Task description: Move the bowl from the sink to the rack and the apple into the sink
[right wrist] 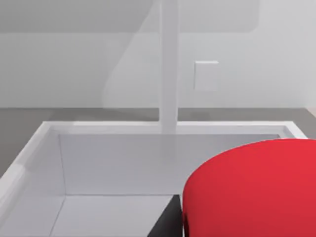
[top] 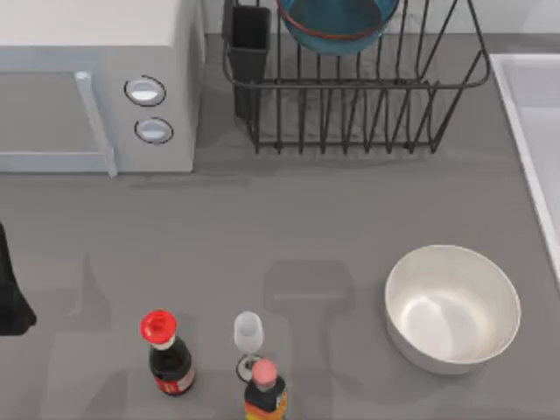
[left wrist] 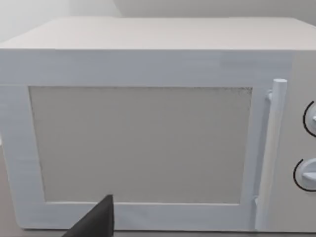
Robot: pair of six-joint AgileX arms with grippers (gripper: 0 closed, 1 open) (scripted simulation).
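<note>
The teal-blue bowl [top: 337, 22] with its red-orange rim rests in the black wire rack [top: 350, 105] at the back of the table. In the right wrist view the red apple [right wrist: 252, 187] hangs close to the camera above the pale sink [right wrist: 123, 163]. My right gripper [right wrist: 242, 227] is shut on the apple, with one dark finger [right wrist: 167, 219] showing beside it. The sink's rim [top: 516, 114] runs along the table's right edge in the top view. My left arm [top: 9, 293] is parked at the left edge, facing the microwave [left wrist: 148, 138].
A white microwave [top: 96, 79] stands at the back left. A large white bowl [top: 452, 306] sits front right, near the sink. Two bottles [top: 166, 350] [top: 264, 389] and a small glass [top: 248, 337] stand at the front. A faucet post [right wrist: 169, 69] rises behind the basin.
</note>
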